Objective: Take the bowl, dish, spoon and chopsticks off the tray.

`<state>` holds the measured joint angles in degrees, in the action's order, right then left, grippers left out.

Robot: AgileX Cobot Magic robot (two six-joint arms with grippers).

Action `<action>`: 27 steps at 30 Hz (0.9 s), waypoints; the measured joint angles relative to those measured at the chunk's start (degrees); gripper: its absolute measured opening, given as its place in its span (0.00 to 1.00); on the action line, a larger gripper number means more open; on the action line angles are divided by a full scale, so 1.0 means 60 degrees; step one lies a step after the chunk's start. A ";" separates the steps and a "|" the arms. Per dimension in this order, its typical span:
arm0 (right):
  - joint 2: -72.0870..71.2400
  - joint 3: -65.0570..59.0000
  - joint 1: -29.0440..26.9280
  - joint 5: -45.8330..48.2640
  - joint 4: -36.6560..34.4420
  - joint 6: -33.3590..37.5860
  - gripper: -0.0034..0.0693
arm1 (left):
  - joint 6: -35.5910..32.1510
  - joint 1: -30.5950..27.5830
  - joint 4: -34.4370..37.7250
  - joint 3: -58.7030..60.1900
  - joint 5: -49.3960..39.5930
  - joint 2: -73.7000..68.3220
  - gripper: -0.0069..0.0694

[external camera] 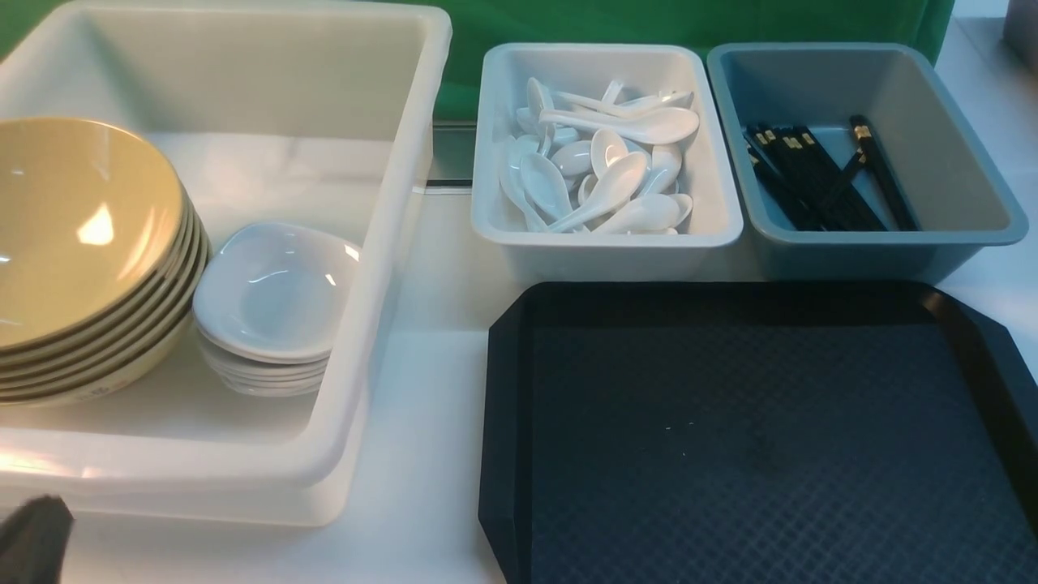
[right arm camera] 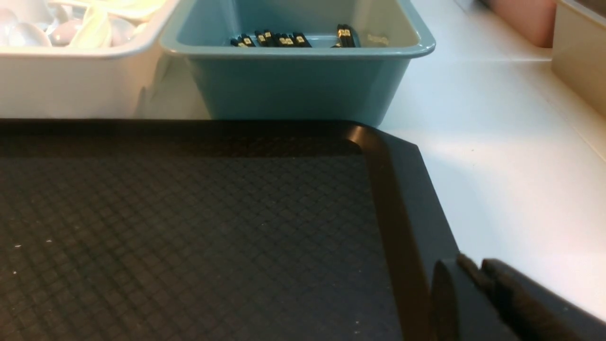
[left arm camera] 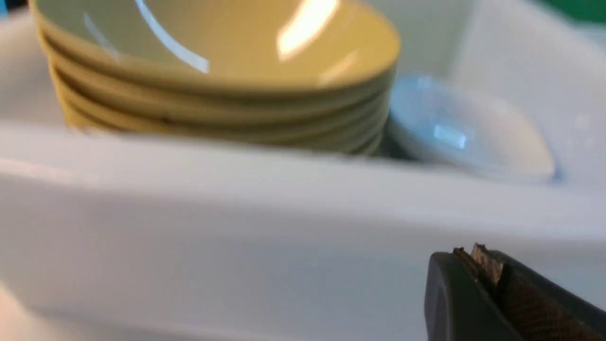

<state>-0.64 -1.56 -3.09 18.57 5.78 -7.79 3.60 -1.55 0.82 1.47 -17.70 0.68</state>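
Note:
The black tray (external camera: 730, 454) lies at the front right with nothing on it; it also shows in the right wrist view (right arm camera: 189, 227). A stack of tan bowls (external camera: 73, 219) and a stack of white dishes (external camera: 276, 288) stand in the large white tub (external camera: 340, 405). White spoons (external camera: 604, 162) fill the small white tub. Black chopsticks (external camera: 819, 174) lie in the grey-blue bin. My left gripper (left arm camera: 473, 255) is shut and empty, in front of the large tub's near wall; it shows at the front view's lower left corner (external camera: 32, 535). My right gripper (right arm camera: 473, 265) is shut and empty over the tray's right rim.
The small white tub (external camera: 608, 239) and the grey-blue bin (external camera: 957, 162) stand side by side just behind the tray. A green backdrop hangs behind them. White table runs between the large tub and the tray. Beige containers (right arm camera: 577, 42) stand to the far right.

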 joint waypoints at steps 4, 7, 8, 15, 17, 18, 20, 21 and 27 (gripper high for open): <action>0.0000 0.0000 0.0000 0.0000 0.0000 0.0000 0.18 | -0.0534 -0.0102 0.0000 0.0000 -0.0017 0.0016 0.08; 0.0000 0.0000 0.0000 0.0000 0.0000 0.0000 0.18 | -0.0600 -0.0222 0.0000 0.0000 -0.0021 0.0016 0.08; 0.0000 0.0000 0.0000 0.0000 0.0000 0.0000 0.18 | -0.0659 -0.0232 0.0000 0.0000 -0.0021 0.0016 0.08; 0.0000 0.0000 0.0000 0.0000 0.0000 0.0000 0.19 | -0.0711 -0.0239 0.0042 0.0000 -0.0021 0.0016 0.08; 0.0000 0.0000 0.0000 0.0000 0.0000 0.0000 0.20 | -0.0722 -0.0239 0.0052 0.0000 -0.0021 0.0016 0.08; 0.0000 0.0000 0.0000 0.0000 0.0000 0.0000 0.20 | -0.0722 -0.0239 0.0052 0.0000 -0.0021 0.0016 0.08; 0.0000 0.0000 0.0000 0.0000 0.0000 0.0000 0.20 | -0.0722 -0.0239 0.0061 0.0000 -0.0021 0.0016 0.08; 0.0000 0.0000 0.0000 0.0000 0.0000 0.0000 0.20 | -0.0722 -0.0239 0.0061 0.0000 -0.0021 0.0016 0.08; 0.0000 0.0000 0.0000 0.0000 0.0000 0.0000 0.21 | -0.0733 -0.0239 0.0061 0.0000 -0.0021 0.0016 0.08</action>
<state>-0.64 -1.56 -3.09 18.57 5.78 -7.79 -0.79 -2.98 1.19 1.47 -17.83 0.77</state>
